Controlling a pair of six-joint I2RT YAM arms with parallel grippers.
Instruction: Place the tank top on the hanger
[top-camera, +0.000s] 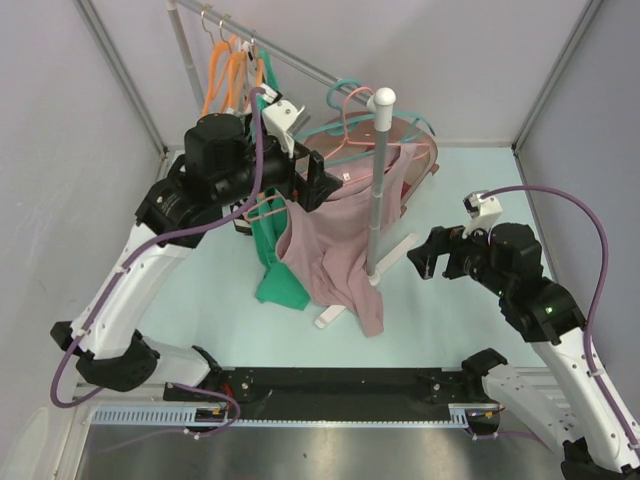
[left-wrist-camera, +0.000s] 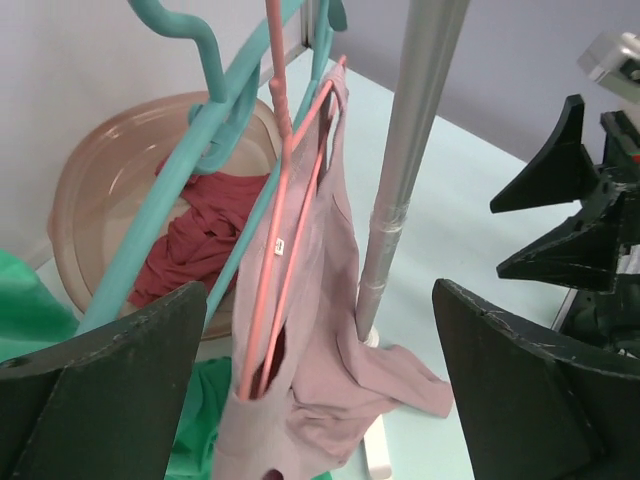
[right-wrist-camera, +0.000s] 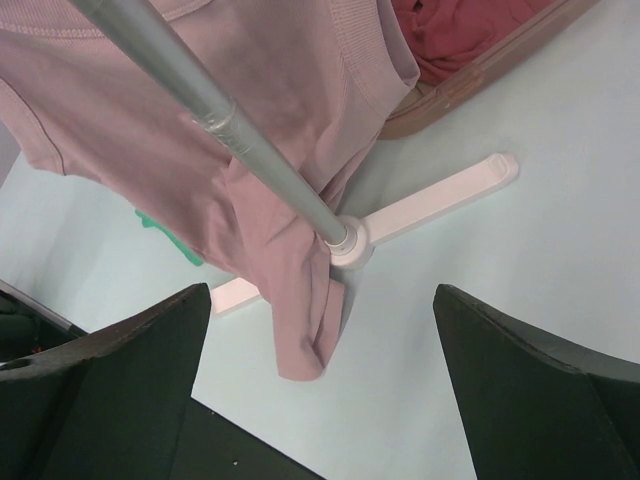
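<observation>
The mauve-pink tank top (top-camera: 335, 250) hangs beside the grey stand pole (top-camera: 378, 180), its lower end resting on the table. The thin pink hanger (top-camera: 352, 100) hangs from the rail. In the left wrist view its frame (left-wrist-camera: 280, 230) runs down inside the top's (left-wrist-camera: 320, 300) upper opening. My left gripper (top-camera: 322, 185) is open and empty just left of the top, and both show between its jaws (left-wrist-camera: 315, 400). My right gripper (top-camera: 425, 255) is open and empty to the right of the stand. It looks at the top (right-wrist-camera: 200, 130) from a short way off (right-wrist-camera: 320, 390).
A green garment (top-camera: 275, 270) hangs left of the top. A teal hanger (left-wrist-camera: 170, 190) and several orange hangers (top-camera: 230, 75) hang on the rail. A brown basin (top-camera: 420, 135) behind holds a dark red garment (left-wrist-camera: 190, 240). The white stand base (right-wrist-camera: 430, 210) lies on the table.
</observation>
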